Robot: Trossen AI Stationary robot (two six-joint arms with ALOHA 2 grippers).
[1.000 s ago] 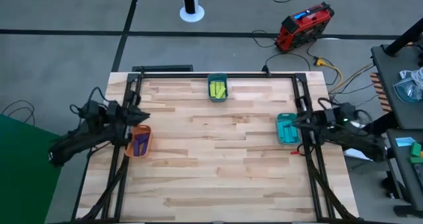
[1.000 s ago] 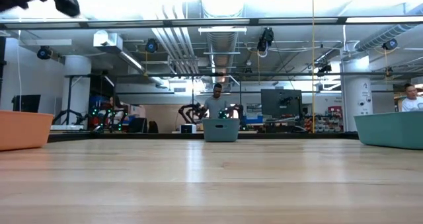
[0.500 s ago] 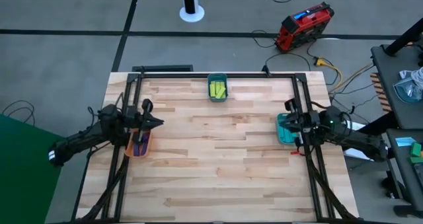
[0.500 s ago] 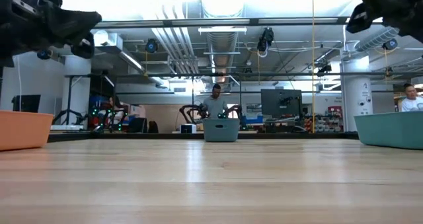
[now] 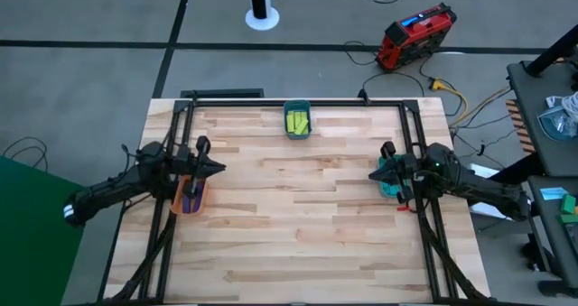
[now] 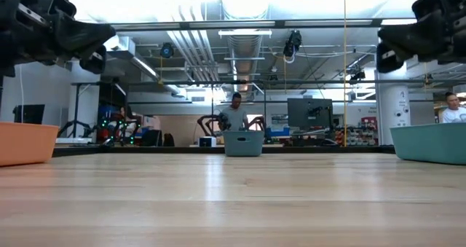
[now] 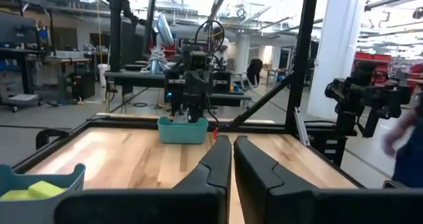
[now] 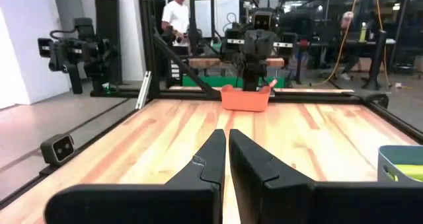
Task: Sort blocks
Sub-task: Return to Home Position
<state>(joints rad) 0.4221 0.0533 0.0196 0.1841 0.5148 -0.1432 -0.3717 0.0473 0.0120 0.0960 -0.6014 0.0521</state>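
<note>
Both arms reach level, facing inward: my left tool (image 5: 213,169) above the orange bin (image 5: 205,194) with purple blocks (image 5: 191,200), my right tool (image 5: 374,174) above the teal bin (image 5: 390,190). Both pinched narrow, empty. Yellow-green blocks (image 5: 297,122) lie in the far bin (image 5: 297,136).

This is looking like a robotics lab: pipes (image 6: 207,46) are running under an open ceiling, another arm rig (image 7: 365,100) is standing nearby, and a person (image 8: 177,16) is standing among benches.
</note>
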